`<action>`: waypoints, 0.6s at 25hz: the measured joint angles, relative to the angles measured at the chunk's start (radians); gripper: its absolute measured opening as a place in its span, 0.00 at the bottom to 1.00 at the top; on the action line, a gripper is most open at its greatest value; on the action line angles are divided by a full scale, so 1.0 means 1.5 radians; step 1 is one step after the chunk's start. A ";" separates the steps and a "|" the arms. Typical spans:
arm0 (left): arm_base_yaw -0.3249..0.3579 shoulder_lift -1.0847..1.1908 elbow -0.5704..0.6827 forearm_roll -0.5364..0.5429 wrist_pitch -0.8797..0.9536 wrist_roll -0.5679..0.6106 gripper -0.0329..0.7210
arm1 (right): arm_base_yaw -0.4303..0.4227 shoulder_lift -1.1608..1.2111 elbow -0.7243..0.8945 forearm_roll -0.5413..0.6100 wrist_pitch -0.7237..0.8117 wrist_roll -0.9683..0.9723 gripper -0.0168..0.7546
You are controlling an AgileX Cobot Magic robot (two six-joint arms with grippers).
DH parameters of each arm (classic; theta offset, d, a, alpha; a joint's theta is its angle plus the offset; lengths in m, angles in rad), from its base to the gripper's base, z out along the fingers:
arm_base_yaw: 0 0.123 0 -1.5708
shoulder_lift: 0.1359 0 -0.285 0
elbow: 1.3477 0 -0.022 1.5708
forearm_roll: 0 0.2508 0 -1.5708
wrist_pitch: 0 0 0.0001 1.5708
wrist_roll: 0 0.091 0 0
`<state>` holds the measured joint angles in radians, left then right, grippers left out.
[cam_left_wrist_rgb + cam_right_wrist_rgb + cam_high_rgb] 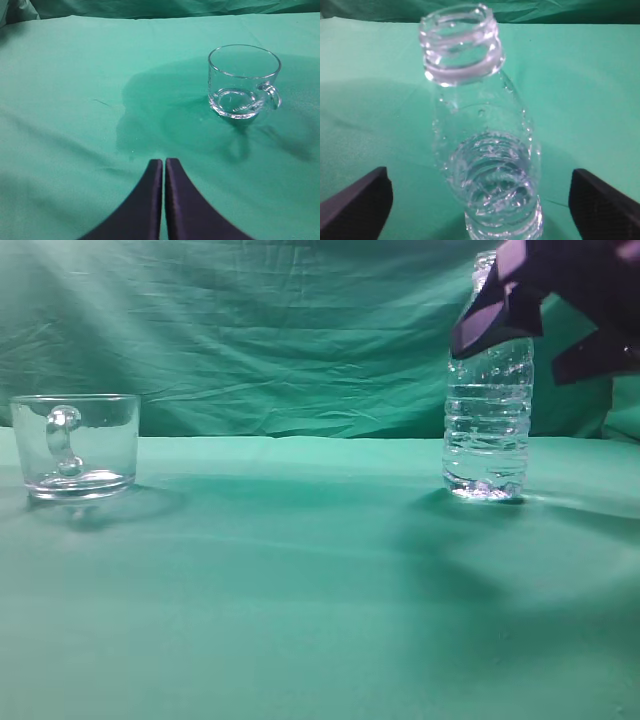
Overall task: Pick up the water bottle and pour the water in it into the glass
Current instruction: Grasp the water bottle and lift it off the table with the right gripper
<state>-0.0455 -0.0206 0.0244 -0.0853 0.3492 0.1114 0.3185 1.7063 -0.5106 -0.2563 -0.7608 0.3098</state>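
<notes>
Uncapped water bottle (480, 145) between wide claw (480, 200)

Exterior camera: low, at object height, facing along green table (320, 580) toward backdrop; shares glass (75, 445) with left wrist view, water bottle (488, 410) with right. Left wrist camera: above left gripper (164, 165), slanting down, glass ahead and right of fingertips. Right wrist camera: close, slanting down, bottle mouth (460, 42) between spread fingers (355, 207).
</notes>
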 joint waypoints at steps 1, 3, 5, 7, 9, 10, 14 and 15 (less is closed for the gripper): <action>0.000 0.000 0.000 0.000 0.000 0.000 0.04 | 0.000 0.021 -0.008 0.000 -0.014 0.000 0.89; 0.000 0.000 0.000 0.000 0.000 0.000 0.04 | 0.000 0.056 -0.031 -0.001 -0.036 0.000 0.89; 0.000 0.000 0.000 0.000 0.000 0.000 0.04 | 0.000 0.089 -0.052 -0.001 -0.046 0.000 0.82; 0.000 0.000 0.000 0.000 0.000 0.000 0.04 | 0.000 0.112 -0.071 -0.001 -0.051 0.000 0.83; 0.000 0.000 0.000 0.000 0.000 0.000 0.04 | 0.000 0.129 -0.081 -0.001 -0.060 0.000 0.76; 0.000 0.000 0.000 0.000 0.000 0.000 0.04 | 0.000 0.133 -0.083 -0.001 -0.065 -0.002 0.76; 0.000 0.000 0.000 0.000 0.000 0.000 0.04 | 0.000 0.136 -0.085 -0.001 -0.076 -0.022 0.68; 0.000 0.000 0.000 0.000 0.000 0.000 0.04 | 0.000 0.136 -0.085 -0.001 -0.076 -0.025 0.69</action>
<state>-0.0455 -0.0206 0.0244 -0.0853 0.3492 0.1114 0.3185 1.9100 -0.6376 -0.2571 -0.8752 0.2719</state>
